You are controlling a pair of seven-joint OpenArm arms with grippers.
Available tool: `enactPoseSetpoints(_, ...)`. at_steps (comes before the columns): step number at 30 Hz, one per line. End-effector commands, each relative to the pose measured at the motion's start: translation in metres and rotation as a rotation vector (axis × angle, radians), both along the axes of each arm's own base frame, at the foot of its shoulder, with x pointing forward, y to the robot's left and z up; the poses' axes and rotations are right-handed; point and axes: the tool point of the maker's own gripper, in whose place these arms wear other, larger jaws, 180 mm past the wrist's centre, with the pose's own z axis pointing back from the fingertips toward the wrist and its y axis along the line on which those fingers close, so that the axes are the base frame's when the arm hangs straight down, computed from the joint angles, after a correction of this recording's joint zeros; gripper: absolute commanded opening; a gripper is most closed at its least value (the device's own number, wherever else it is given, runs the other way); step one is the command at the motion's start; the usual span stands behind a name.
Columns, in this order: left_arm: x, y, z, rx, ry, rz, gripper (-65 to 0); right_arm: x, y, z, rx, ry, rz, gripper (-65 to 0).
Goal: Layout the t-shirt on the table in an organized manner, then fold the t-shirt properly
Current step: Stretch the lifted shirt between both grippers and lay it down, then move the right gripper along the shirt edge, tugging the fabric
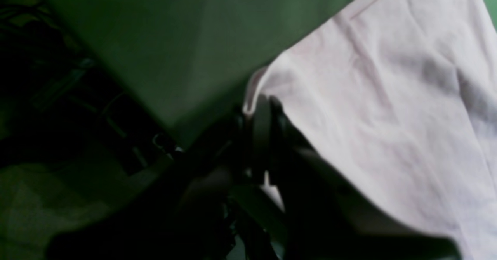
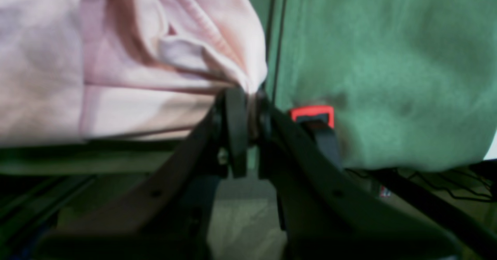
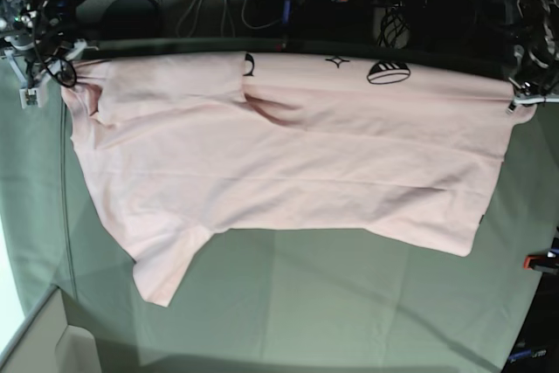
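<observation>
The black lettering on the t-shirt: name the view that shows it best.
Base view. The black lettering runs along the far edge of the t-shirt, only partly visible. Both wrist views show plain pink fabric pinched in the left end effector and right end effector, with no lettering.

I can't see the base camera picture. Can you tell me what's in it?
A big pink t-shirt is stretched sideways across a green table, held up by its two far corners. The right gripper pinches one corner, the left gripper the other. One sleeve hangs toward the front, and bits of black print show along the far edge.
</observation>
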Motion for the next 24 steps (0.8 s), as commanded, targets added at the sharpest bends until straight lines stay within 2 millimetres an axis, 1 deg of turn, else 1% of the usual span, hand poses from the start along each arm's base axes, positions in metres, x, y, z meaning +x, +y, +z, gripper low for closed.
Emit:
enactPoseSetpoints(1, 0.004, 0.015, 0.015, 0.068, -0.032, 0.010, -65.0, 0.005, -0.014, 0.014, -0.052, -0.031, -0.011, -65.0)
enactPoseSetpoints(3, 0.003, 0.012, 0.012, 0.056, -0.034, 0.019, -65.0, 0.010, -0.016, 0.025, -0.076, -0.057, -0.006, -65.0)
enactPoseSetpoints(4, 0.004, 0.012, 0.014, 0.058, -0.039, 0.018, -65.0, 0.014, -0.016, 0.032, -0.091, -0.073, 0.000, -65.0)
enactPoseSetpoints(6, 0.008, 0.010, 0.021, 0.067, -0.057, 0.010, -65.0, 0.024, -0.013, 0.048, -0.099, -0.129, 0.005, -65.0)
enactPoseSetpoints(8, 0.015, 0.009, 0.031, 0.080, -0.082, 0.000, -65.0, 0.037, -0.009, 0.067, -0.113, -0.190, 0.024, -65.0)
enactPoseSetpoints(9, 0.021, 0.008, 0.035, 0.082, -0.100, -0.005, -65.0, 0.043, -0.008, 0.076, -0.124, -0.215, 0.034, -65.0)
enactPoseSetpoints(10, 0.027, 0.007, 0.041, 0.087, -0.121, -0.008, -65.0, 0.056, -0.004, 0.084, -0.130, -0.248, 0.050, -65.0)
enactPoseSetpoints(12, 0.036, 0.006, 0.047, 0.089, -0.144, -0.011, -65.0, 0.077, 0.003, 0.094, -0.127, -0.296, 0.071, -65.0)
enactPoseSetpoints(14, 0.045, 0.006, 0.053, 0.091, -0.167, -0.010, -65.0, 0.092, 0.009, 0.092, -0.100, -0.315, 0.076, -65.0)
enactPoseSetpoints(16, 0.053, 0.007, 0.057, 0.089, -0.184, -0.009, -65.0, 0.112, 0.018, 0.089, -0.063, -0.336, 0.091, -65.0)
enactPoseSetpoints(19, 0.064, 0.007, 0.063, 0.088, -0.211, -0.006, -65.0, 0.136, 0.028, 0.077, 0.001, -0.339, 0.100, -65.0)
enactPoseSetpoints(21, 0.069, 0.006, 0.066, 0.085, -0.221, -0.008, -65.0, 0.145, 0.027, 0.070, 0.024, -0.327, 0.107, -65.0)
enactPoseSetpoints(24, 0.071, 0.006, 0.068, 0.085, -0.228, -0.008, -65.0, 0.151, 0.031, 0.050, 0.078, -0.291, 0.104, -65.0)
